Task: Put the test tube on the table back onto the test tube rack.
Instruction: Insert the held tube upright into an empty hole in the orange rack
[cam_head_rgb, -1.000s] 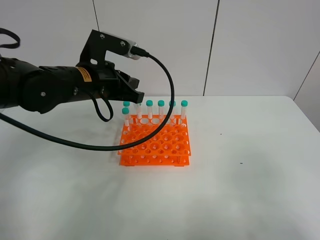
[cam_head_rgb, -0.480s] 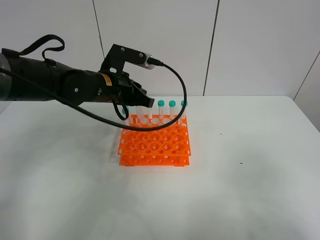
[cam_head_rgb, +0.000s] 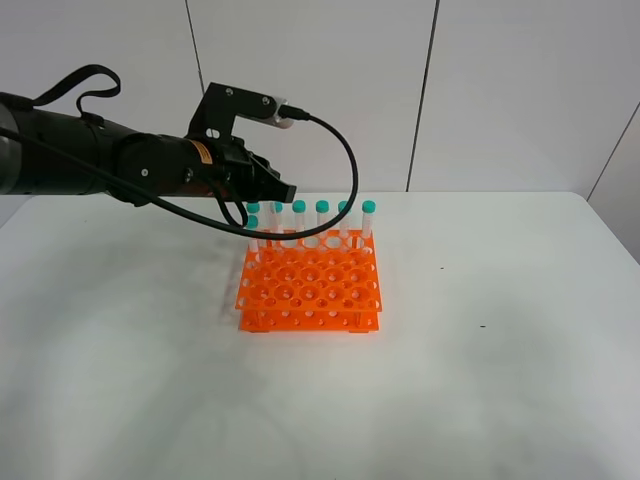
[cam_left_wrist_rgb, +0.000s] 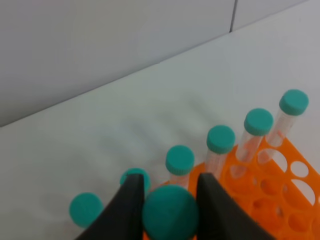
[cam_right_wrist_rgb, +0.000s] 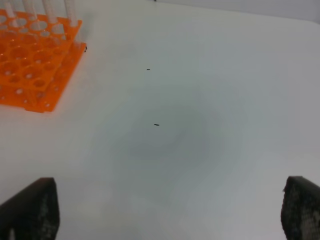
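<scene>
The orange test tube rack (cam_head_rgb: 310, 285) stands mid-table and holds several teal-capped tubes (cam_head_rgb: 322, 215) along its back row. My left gripper (cam_head_rgb: 283, 192) hovers over the rack's back-left corner. In the left wrist view the left gripper (cam_left_wrist_rgb: 169, 192) has its two dark fingers tight against the teal cap of the test tube (cam_left_wrist_rgb: 170, 215), next to the row of racked tubes (cam_left_wrist_rgb: 220, 140) and the rack (cam_left_wrist_rgb: 280, 190). In the exterior view I cannot tell the held tube from the racked ones. My right gripper (cam_right_wrist_rgb: 165, 200) is open and empty over the bare table, away from the rack (cam_right_wrist_rgb: 30, 65).
The white table (cam_head_rgb: 480, 350) spreads wide around the rack. A grey panelled wall runs behind it. The left arm's black cable (cam_head_rgb: 340, 170) loops above the rack's back row. The right arm is out of the exterior view.
The left gripper swung right over the back row half a second ago, then came back left and slightly up to the back-left corner. The racked tubes have not moved.
</scene>
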